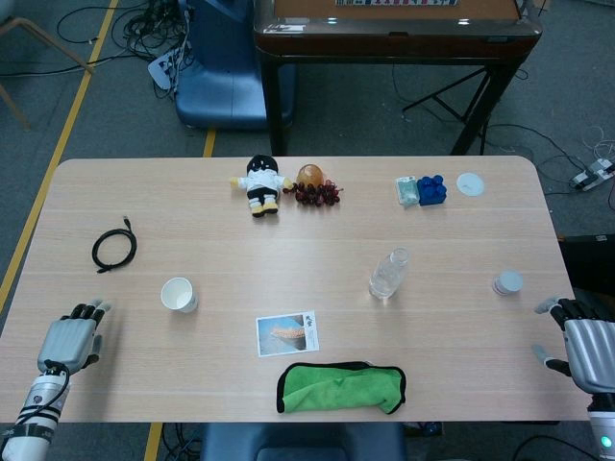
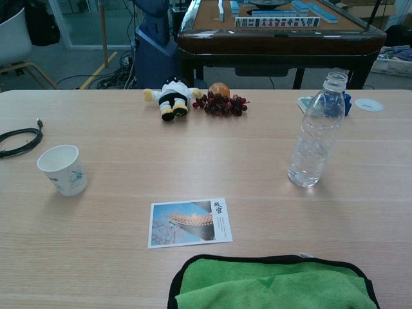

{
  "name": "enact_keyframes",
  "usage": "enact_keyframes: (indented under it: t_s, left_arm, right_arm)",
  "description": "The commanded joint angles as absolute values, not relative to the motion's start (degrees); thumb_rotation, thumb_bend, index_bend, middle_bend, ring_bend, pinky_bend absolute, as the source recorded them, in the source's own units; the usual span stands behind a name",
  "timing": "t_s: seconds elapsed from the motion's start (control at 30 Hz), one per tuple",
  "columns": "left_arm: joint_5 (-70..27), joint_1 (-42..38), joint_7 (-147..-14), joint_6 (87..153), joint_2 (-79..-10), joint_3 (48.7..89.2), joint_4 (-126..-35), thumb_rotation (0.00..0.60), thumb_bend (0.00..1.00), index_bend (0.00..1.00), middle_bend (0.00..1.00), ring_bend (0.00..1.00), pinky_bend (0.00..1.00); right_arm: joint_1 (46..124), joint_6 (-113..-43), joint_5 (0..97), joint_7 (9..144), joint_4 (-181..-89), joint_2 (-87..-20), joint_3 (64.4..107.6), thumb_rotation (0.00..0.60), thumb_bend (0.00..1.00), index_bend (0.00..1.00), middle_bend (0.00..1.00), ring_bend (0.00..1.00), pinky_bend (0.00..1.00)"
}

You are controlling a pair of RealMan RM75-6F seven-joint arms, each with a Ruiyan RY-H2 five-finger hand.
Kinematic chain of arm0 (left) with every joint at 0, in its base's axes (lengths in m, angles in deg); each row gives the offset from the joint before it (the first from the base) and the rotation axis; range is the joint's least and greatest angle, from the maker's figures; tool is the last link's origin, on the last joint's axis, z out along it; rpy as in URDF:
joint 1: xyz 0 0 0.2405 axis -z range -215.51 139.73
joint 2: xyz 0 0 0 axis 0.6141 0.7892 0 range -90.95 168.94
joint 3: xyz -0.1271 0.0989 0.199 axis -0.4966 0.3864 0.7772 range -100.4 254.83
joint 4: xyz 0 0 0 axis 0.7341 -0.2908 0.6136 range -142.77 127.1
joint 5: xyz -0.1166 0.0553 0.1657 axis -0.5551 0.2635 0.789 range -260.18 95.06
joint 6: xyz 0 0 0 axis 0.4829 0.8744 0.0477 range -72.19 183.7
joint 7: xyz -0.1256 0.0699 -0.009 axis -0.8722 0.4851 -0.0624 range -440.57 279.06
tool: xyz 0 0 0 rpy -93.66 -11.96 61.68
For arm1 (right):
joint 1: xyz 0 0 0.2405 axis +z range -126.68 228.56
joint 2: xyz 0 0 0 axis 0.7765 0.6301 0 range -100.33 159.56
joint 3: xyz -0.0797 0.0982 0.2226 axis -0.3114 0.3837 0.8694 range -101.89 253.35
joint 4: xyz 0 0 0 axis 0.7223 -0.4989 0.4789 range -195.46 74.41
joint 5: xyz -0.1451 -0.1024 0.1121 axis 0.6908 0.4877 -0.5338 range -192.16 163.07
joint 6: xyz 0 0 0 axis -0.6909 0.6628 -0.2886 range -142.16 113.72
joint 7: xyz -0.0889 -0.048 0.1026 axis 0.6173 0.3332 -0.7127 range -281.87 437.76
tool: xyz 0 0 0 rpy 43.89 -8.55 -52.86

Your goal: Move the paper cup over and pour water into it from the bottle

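The paper cup (image 1: 179, 294), judged light and crushable, was best taken mid-wall by the empty, spread left hand (image 1: 69, 341) at its 8 o'clock.

Both hands share one build: a silver-grey ribbed metal back plate with dark, almost black fingers ending in pale grey tips. The left hand (image 1: 69, 341) sits on a grey wrist ringed with black bands. The right hand (image 1: 586, 344) has a wider plate and, at the frame's edge, what may be a small green light on its wrist.
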State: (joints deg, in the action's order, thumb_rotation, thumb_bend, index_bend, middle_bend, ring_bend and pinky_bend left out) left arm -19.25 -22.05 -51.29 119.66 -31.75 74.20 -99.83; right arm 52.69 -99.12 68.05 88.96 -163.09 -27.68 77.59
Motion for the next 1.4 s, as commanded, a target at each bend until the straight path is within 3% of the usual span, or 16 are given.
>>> enact_keyframes:
  t_s: [0.03, 1.4]
  left_arm:
    - [-19.94, -21.46, -50.7, 119.43, -32.01, 74.04, -100.06, 0.6, 0.57, 0.15, 0.09, 0.11, 0.31]
    - [-29.34, -10.78, -40.19, 117.04, -40.04, 74.17, -100.64, 0.6, 0.56, 0.13, 0.08, 0.1, 0.29]
  right_arm:
    - [52.67, -99.1, 68.11, 88.78, -163.13, -27.58, 77.63, 0.6, 0.15, 0.4, 0.32, 0.29, 0.38]
    - [52.27, -99.05, 70.05, 85.97, -164.01, -26.01, 77.36, 0.6, 0.15, 0.4, 0.32, 0.29, 0.38]
